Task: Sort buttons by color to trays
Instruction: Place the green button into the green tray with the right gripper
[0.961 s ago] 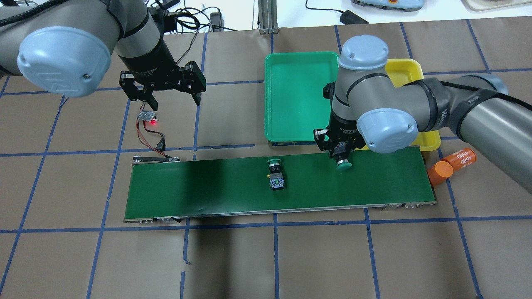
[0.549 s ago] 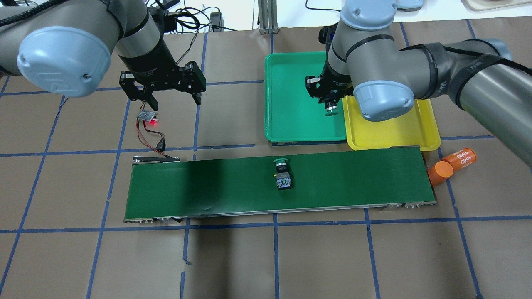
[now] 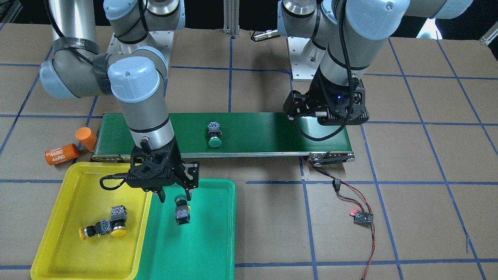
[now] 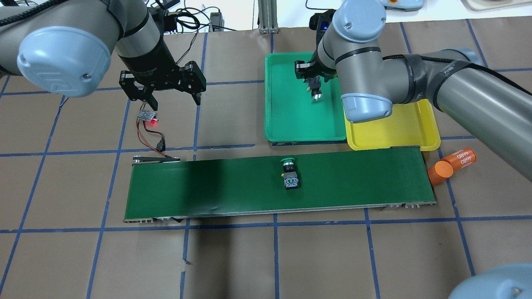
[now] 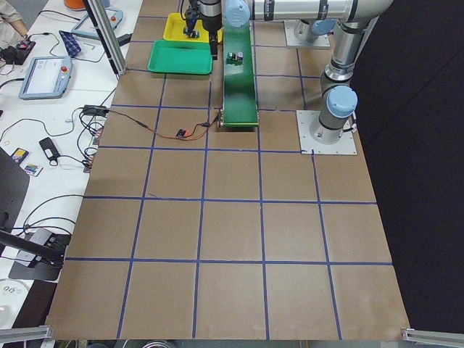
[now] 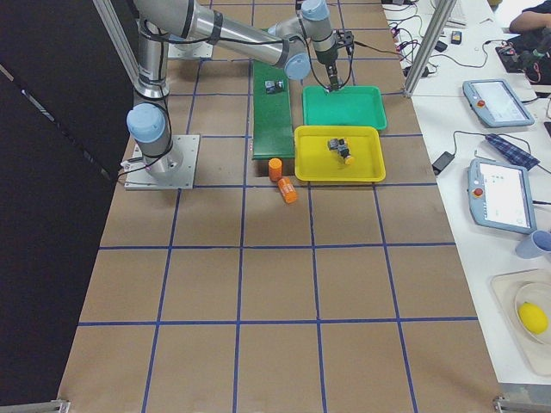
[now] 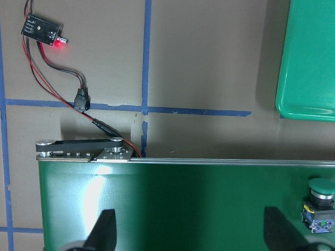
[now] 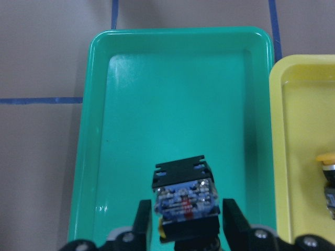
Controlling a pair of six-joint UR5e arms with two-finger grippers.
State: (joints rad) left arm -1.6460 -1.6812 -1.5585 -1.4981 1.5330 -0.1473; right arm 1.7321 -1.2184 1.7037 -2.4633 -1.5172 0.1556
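because the fingers of my right gripper point(image 3: 175, 199) stand slightly apart around the green button point(image 8: 183, 196), just above the green tray point(image 8: 157, 104) near its edge by the yellow tray point(image 8: 293, 157), it could bounce over that rim. my left gripper point(image 4: 174, 101) hangs wide open. half a second ago i held it nearer the belt-side edge; the second green button point(image 4: 290, 174) has ridden the conveyor belt point(image 4: 208, 182) toward the orange cylinders point(image 4: 451, 164).

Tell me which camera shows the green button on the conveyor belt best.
Exterior front-facing: the green button lies unobstructed, cap and terminals clear. Overhead is nearly as good; left wrist catches it at the frame edge; side views show a speck; right wrist misses it.
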